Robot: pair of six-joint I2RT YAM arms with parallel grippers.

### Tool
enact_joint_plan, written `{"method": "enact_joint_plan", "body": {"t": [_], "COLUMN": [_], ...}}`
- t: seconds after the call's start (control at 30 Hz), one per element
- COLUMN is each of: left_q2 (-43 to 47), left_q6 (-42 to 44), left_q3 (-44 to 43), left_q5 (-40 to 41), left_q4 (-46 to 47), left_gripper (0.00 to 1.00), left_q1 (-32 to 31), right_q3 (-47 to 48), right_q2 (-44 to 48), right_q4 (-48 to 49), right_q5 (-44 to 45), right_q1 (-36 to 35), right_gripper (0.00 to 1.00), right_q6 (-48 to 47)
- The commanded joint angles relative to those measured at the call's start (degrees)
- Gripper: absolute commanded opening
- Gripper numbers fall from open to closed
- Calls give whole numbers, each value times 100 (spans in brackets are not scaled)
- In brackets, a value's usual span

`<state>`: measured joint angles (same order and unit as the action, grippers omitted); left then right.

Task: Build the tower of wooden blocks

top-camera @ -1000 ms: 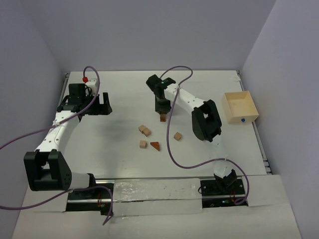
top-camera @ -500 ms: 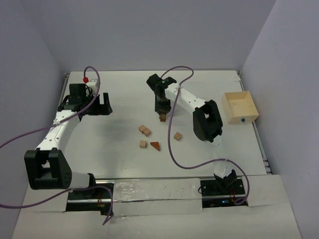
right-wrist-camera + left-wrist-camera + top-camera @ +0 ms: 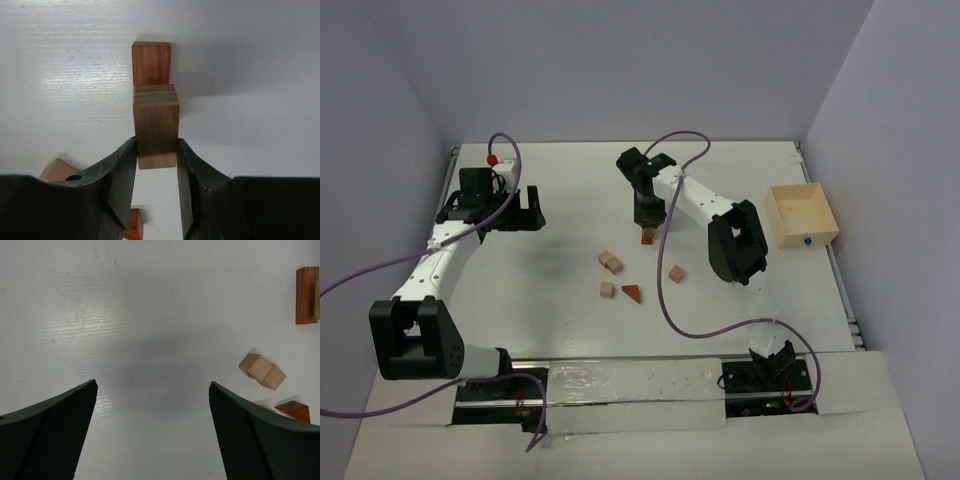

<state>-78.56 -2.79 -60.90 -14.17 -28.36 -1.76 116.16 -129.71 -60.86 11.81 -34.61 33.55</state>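
My right gripper [image 3: 645,213] points down at the table's far middle. In the right wrist view its jaws [image 3: 156,150] are shut on a tan oblong block. That block sits on or just over a reddish-brown oblong block; together they are the tower [image 3: 646,238], which also shows in the left wrist view [image 3: 306,295]. Loose wood blocks lie nearer: two touching tan cubes [image 3: 610,261] [image 3: 261,371], one tan cube [image 3: 607,289], a reddish-brown wedge [image 3: 632,292] [image 3: 295,411] and another tan cube [image 3: 677,273]. My left gripper [image 3: 520,210] [image 3: 152,430] is open and empty over bare table at the far left.
A large pale wooden box [image 3: 801,215] with a blue dot stands at the right edge. Purple cables loop from both arms, one [image 3: 665,290] lying across the table between the wedge and the lone tan cube. Grey walls close in the table.
The right gripper has shifted only slightly over the tower, still shut on the tan oblong block. The left arm and the loose blocks have not moved.
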Motion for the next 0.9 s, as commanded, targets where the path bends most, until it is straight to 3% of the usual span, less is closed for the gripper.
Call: {"method": "enact_joint_plan", "body": {"t": [0.0,0.87], "left_q2": [37,-10], "left_q6": [-38,-29], "left_q3": [-85,-71], "left_q5": [-156,-173], "left_q4": [243,252], "left_gripper": [99,99], "left_q1": [35,53], "right_q3": [203,355], "right_q2": [250,42], "right_q4": [-7,22], "right_q5": [101,75], "right_q1": [51,60], "right_gripper": [0,2], "right_q6": [-27,-16]}}
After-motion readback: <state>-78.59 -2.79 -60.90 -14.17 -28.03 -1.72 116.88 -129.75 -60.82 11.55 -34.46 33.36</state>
